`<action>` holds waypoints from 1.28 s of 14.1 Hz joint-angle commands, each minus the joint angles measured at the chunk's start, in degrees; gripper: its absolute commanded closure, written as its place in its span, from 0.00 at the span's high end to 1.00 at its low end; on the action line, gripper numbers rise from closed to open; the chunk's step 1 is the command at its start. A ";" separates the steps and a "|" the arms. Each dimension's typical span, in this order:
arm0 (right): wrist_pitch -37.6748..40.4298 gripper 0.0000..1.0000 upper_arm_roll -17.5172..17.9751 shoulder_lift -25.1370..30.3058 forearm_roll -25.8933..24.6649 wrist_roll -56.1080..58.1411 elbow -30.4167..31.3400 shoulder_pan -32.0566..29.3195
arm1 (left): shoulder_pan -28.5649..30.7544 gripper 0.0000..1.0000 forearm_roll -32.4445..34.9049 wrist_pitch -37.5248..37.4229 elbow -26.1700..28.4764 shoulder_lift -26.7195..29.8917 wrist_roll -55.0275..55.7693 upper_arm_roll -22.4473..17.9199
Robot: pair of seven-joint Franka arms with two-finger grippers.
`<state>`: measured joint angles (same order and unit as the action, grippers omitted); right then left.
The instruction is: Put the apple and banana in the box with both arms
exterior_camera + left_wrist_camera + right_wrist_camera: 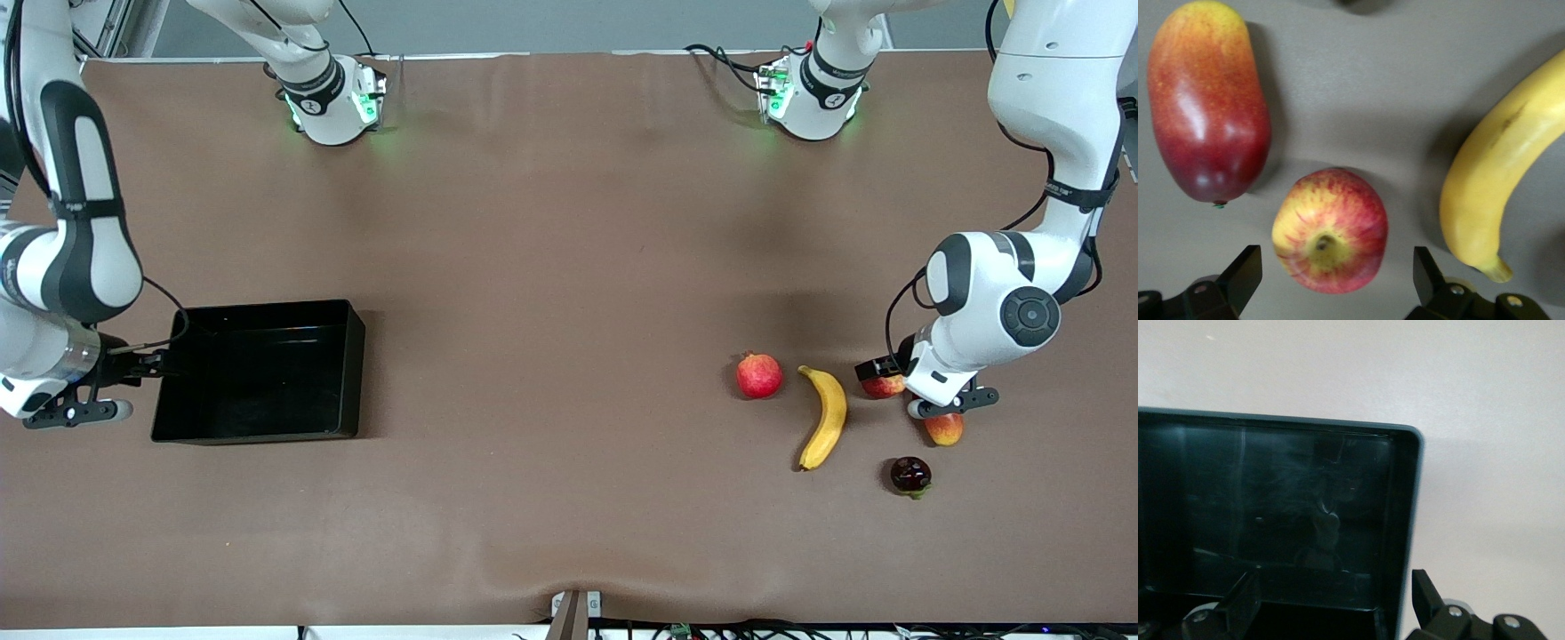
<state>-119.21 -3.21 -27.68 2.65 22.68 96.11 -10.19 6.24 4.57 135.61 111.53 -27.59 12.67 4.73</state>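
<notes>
Red-yellow streaked round apple (1330, 230) on brown cloth table (551, 222), between spread fingers of left gripper (1337, 280) | long curved smooth yellow banana (825, 416) beside apple | glossy black rectangular plastic box (258, 431) at right arm's end, right gripper (1337, 603) open over its rim

Red-and-yellow apple (1330, 231), stem up, on table beside curved yellow banana (825, 417), toward left arm's end. Shallow glossy black box (346, 373), empty, toward right arm's end.
</notes>
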 commanded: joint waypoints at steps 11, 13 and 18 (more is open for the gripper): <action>0.20 0.00 0.84 -10.56 2.08 8.70 -5.06 -4.32 | 0.18 0.00 2.11 2.65 -0.79 -2.11 -0.19 0.28; 0.38 0.00 0.84 -10.56 3.58 8.79 -5.06 -4.32 | -0.17 0.00 2.11 2.56 -0.96 -1.68 -0.11 0.46; 3.17 0.00 0.93 -7.76 3.59 12.65 -7.33 -3.17 | -0.17 0.00 2.11 1.25 -1.49 2.54 0.16 1.16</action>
<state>-119.11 -2.96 -37.59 5.45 33.36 90.65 -13.31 6.06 5.55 137.99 109.44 -28.36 12.53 5.53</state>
